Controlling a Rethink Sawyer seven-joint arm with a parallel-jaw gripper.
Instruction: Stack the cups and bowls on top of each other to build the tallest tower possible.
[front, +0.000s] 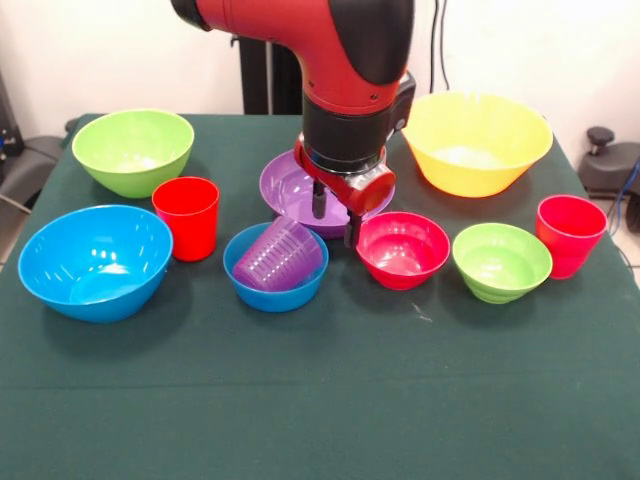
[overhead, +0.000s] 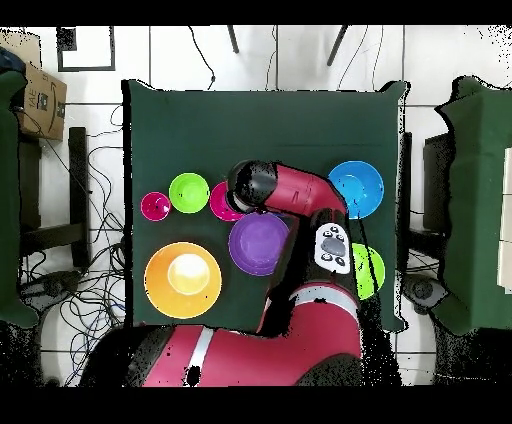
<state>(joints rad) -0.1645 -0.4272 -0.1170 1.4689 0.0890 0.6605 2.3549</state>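
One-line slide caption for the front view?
Sawyer gripper hovers open just in front of the purple bowl; purple cup lies tilted in the small blue bowl.

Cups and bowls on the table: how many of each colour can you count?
Red: 3, two cups and a small bowl
Green: 2 bowls
Blue: 2 bowls
Purple: 2, a bowl and a cup
Yellow: 1 bowl
Total: 10

I'm seeing the gripper hanging at frame centre, fingers parted and empty, just in front of the purple bowl. Lower centre, a purple cup is lying tilted inside the small blue bowl.
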